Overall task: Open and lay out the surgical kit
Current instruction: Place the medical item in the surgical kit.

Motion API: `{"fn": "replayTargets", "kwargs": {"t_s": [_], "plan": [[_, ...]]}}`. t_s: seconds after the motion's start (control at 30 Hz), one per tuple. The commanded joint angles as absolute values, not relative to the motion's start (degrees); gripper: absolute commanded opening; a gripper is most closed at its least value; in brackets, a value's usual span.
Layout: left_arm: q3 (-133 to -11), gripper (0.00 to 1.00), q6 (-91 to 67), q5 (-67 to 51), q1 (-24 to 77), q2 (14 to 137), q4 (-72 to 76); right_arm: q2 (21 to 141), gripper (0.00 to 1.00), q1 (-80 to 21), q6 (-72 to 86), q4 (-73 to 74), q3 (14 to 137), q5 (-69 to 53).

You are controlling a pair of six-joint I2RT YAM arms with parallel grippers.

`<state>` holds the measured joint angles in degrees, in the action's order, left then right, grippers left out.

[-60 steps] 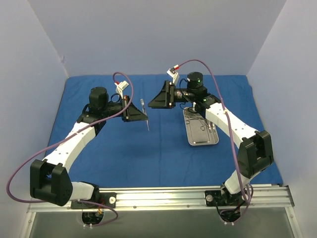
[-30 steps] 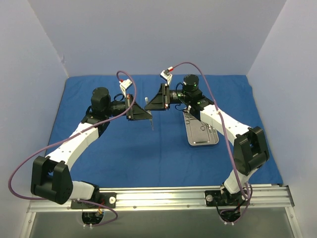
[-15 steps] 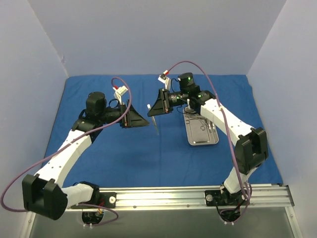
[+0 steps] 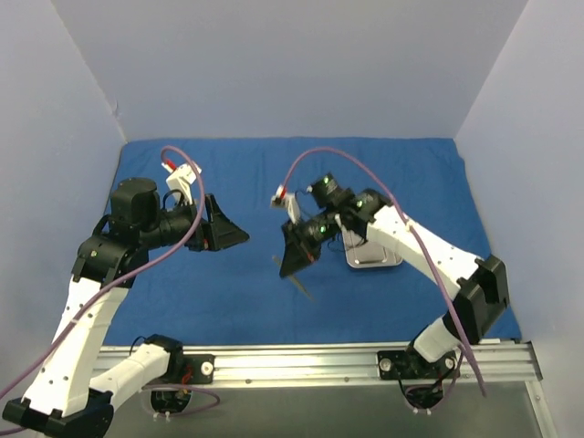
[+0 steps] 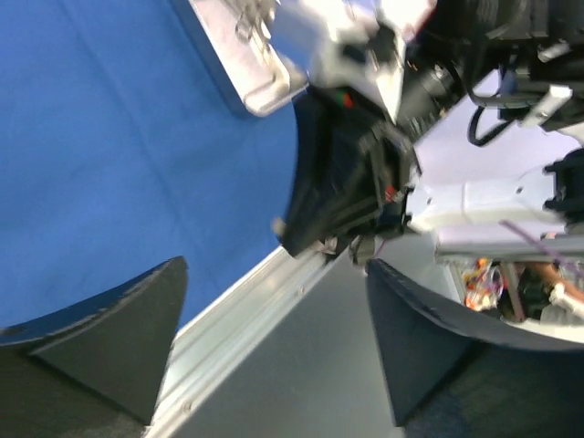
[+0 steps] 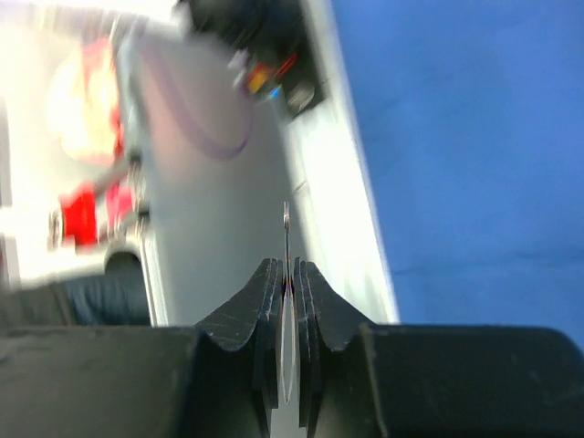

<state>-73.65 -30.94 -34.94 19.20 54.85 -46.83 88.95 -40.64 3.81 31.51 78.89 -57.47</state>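
The deep-blue drape point(image 4: 228, 292) lies spread flat over the table. The steel tray point(image 4: 376, 259) rests on it right of centre, partly hidden under my right arm. My right gripper point(image 4: 288, 266) hangs over the middle of the drape, shut on a thin silver instrument point(image 4: 300, 286) whose tip points toward the near edge. In the right wrist view the instrument point(image 6: 286, 233) sticks out edge-on from the gripper point(image 6: 286, 272). My left gripper point(image 4: 239, 235) is open and holds nothing, left of the right one and apart from it. In the left wrist view its fingers point(image 5: 123, 333) stand wide apart.
A metal rail point(image 4: 292, 360) runs along the table's near edge, with both arm bases on it. Pale walls close in the table at the back and on both sides. The left wrist view shows the tray's end point(image 5: 246, 64) and my right gripper point(image 5: 342, 182) ahead.
The instrument has passed from my left gripper to my right. The left gripper opened and drew back to the left. The right arm swung toward the near edge with the instrument.
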Motion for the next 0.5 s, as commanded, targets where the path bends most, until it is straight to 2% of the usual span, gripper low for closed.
{"fn": "replayTargets", "kwargs": {"t_s": [0.0, 0.07, 0.17, 0.47], "plan": [[-78.6, 0.85, -26.4, -36.2, 19.7, 53.8, -58.9, 84.8, 0.0, -43.9, -1.0, 34.1, 75.5, -61.4], [-78.3, 0.74, -27.9, -40.6, 19.7, 52.0, -58.8, 83.5, 0.0, -45.9, -1.6, 33.8, 73.7, -64.5], [-76.2, 0.69, -30.1, -43.1, 19.7, 48.1, -59.4, 81.6, 0.0, -48.6, -0.8, 33.0, 72.7, -66.8], [-71.4, 0.64, -33.7, -50.2, 20.0, 41.4, -59.9, 80.0, 0.0, -52.3, 3.9, 33.1, 77.7, -75.6]]}}
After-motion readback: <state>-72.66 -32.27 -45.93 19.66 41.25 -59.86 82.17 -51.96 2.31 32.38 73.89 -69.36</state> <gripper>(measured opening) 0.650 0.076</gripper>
